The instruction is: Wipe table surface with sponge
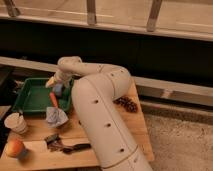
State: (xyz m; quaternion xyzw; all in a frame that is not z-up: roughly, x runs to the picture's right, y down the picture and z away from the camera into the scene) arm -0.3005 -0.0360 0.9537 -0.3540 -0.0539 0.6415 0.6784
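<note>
Camera view: spread claw (53, 84) just above sponge (59, 91) in green tray (32, 98).

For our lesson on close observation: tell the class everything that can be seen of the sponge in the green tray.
The sponge is a small blue-grey block, soft-looking, lying inside the green tray near its right wall. An orange-red object lies just in front of it; whether they touch is unclear. The claw hangs open directly over the sponge and hides its upper part; contact cannot be judged.
</note>
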